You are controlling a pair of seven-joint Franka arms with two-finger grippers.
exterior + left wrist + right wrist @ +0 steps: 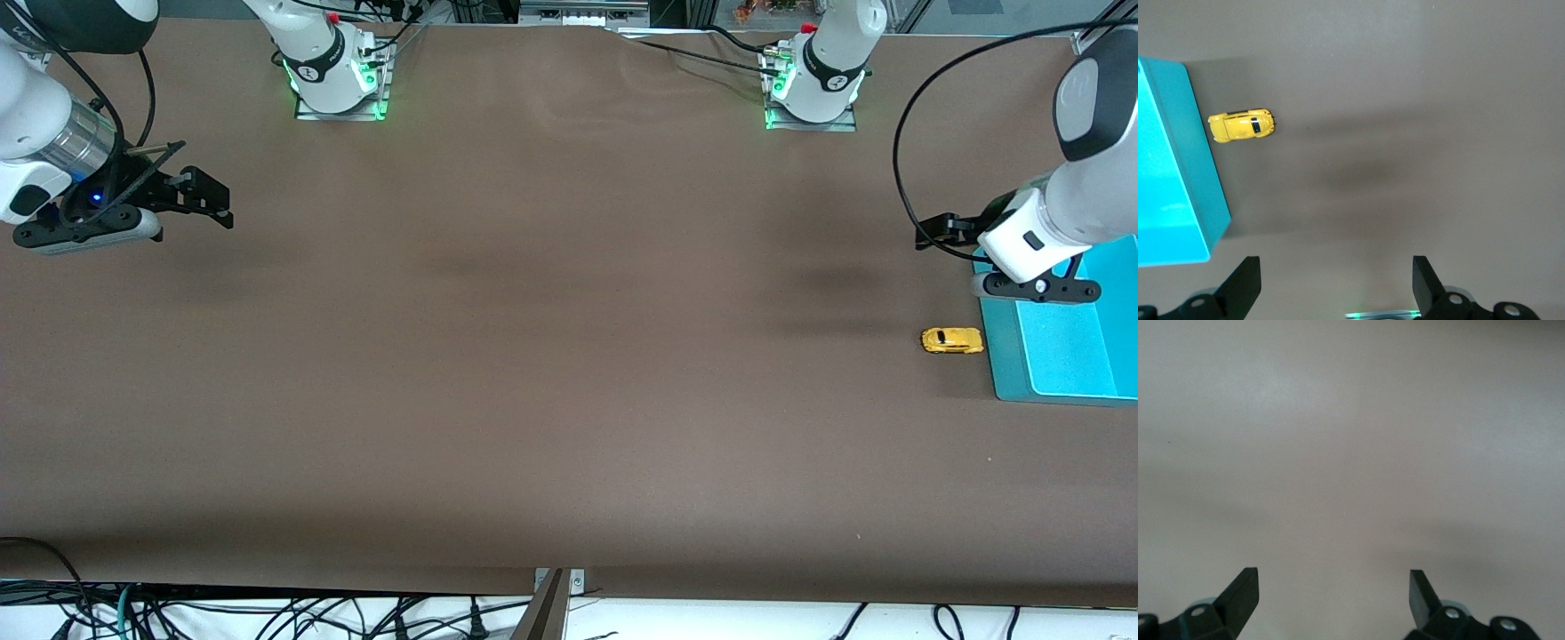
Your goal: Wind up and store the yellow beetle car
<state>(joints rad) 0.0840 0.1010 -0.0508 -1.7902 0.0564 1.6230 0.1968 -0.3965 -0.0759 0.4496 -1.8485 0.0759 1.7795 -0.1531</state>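
While poised in the air at the left arm's end of the table, left gripper (933, 229) spread wide and holding nothing, wrist angled down over the brown table (569, 400) beside the teal bin (1000, 356). Right gripper (209, 200) likewise spread wide and empty, waiting above bare tabletop at the right arm's end. Yellow beetle car (951, 340) resting on its wheels on the table, just beside the bin's wall and outside it, nearer to the front camera than the bin's upper corner. Bin cut off by the front view's edge; upper arms of both robots cropped; car's wheels too small to make out.
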